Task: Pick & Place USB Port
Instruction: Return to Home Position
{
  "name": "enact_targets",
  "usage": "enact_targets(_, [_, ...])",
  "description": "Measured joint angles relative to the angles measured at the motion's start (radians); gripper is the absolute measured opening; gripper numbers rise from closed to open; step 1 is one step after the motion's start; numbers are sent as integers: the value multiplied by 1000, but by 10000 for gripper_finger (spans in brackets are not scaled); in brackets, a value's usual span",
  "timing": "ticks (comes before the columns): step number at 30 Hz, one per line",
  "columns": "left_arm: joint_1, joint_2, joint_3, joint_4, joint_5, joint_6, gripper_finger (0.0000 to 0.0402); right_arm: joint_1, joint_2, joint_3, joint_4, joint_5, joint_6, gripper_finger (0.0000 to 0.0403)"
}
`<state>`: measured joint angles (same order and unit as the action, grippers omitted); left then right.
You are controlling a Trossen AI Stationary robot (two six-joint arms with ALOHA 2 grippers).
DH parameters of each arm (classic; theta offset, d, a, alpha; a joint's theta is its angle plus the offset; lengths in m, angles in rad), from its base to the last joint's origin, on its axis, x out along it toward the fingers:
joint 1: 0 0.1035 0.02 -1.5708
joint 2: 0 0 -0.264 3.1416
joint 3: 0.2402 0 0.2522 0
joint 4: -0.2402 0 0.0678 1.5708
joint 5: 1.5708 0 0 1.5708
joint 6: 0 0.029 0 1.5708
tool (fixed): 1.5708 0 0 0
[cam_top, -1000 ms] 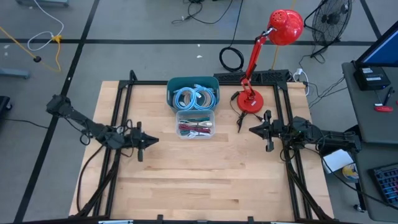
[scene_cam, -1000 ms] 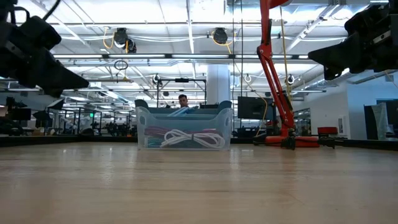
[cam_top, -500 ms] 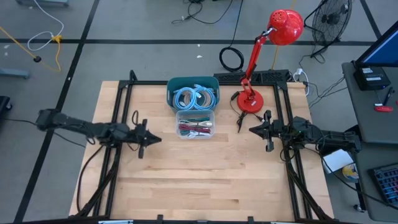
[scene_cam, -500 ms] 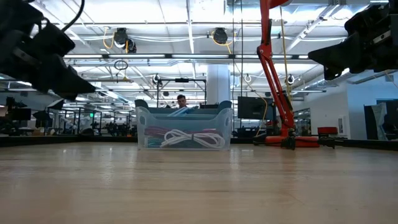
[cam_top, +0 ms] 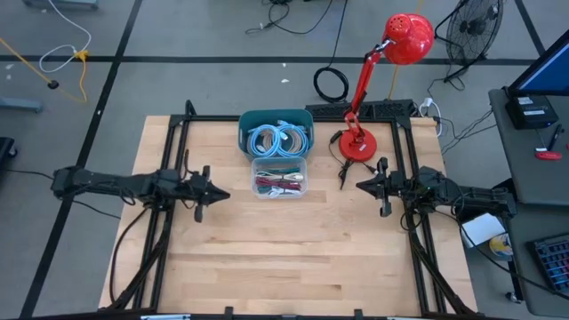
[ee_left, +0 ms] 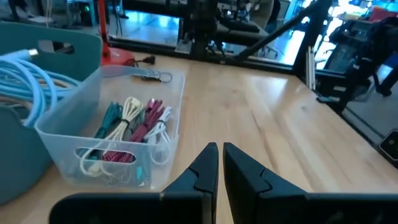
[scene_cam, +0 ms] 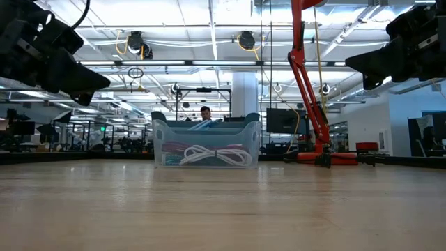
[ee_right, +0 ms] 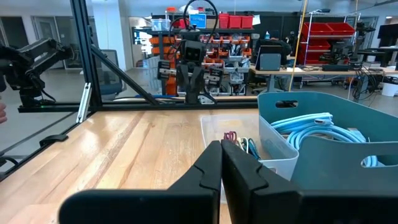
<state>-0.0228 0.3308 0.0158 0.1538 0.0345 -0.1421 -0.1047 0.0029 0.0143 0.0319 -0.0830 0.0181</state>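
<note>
A clear plastic bin (cam_top: 280,178) of bundled white, red and teal cables (ee_left: 130,124) stands on the table's far middle, against a teal bin (cam_top: 276,133) of coiled light-blue cable. I cannot pick out a USB port among the bundles. My left gripper (cam_top: 222,194) hovers left of the clear bin, pointing level toward the table's right edge. Its fingers (ee_left: 205,163) are shut with nothing between them. My right gripper (cam_top: 358,186) hovers right of the bin, pointing left, shut and empty (ee_right: 221,149).
A red desk lamp (cam_top: 358,145) stands at the far right, its arm rising over the table. Black frame rails (cam_top: 169,169) run along both sides of the table. Bare wood (cam_top: 284,258) fills the near half.
My left arm has swung about its base, its rear part going from the far left to level with the gripper. The gripper now points straight toward the table's right edge. Its tip has shifted slightly toward the far edge and the bin. It stays shut.
</note>
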Motion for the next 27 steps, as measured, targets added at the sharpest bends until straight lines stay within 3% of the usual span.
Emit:
enact_targets(6, [10, -149, 0, -133, 0, 3, 26, 0, 0, 0, 0, 0, 0, 0])
enact_targets(11, [9, -224, 0, -138, 0, 28, 26, 0, 0, 0, 0, 0, 0, 0])
enact_targets(21, [9, -229, 0, -126, 18, 47, 26, 0, 0, 0, 0, 0, 0, 0])
enact_targets(27, [9, -214, 0, -137, 10, 141, 26, 0, 0, 0, 1, 2, 0, 0])
